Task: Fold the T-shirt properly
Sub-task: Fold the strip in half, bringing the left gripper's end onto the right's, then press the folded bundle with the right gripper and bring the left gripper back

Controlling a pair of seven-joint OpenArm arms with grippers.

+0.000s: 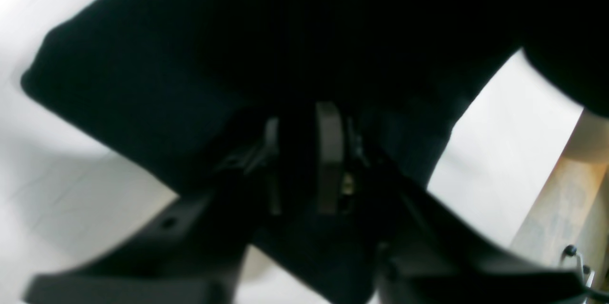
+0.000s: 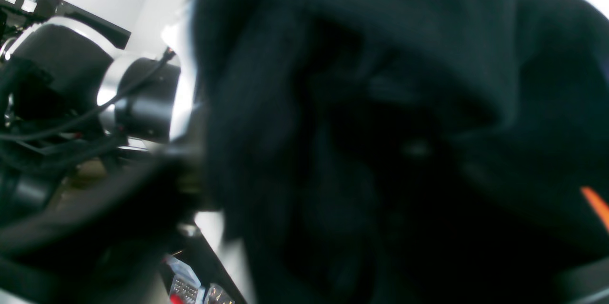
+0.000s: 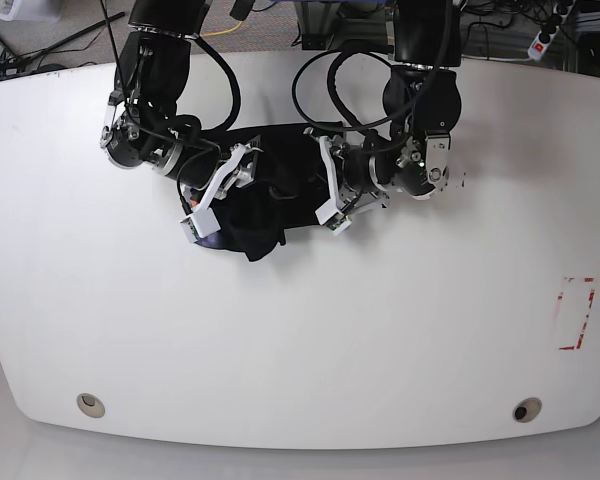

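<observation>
the shirt (image 3: pixel 265 195) lies bunched between both arms; left end effector (image 1: pixel 297 161) pinches its cloth narrowly, right end effector (image 3: pixel 220 195) unclear; red marks (image 3: pixel 577 313) sit well apart on the tabletop (image 3: pixel 300 350).

Table (image 3: pixel 300 340) front open; T-shirt (image 3: pixel 265 200), both arms crowd rear.

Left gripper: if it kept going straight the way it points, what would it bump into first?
Most likely the black T-shirt. In the left wrist view the left gripper has dark cloth right in front of its fingers and seemingly between them, though the blurry picture leaves the depth uncertain.
</observation>
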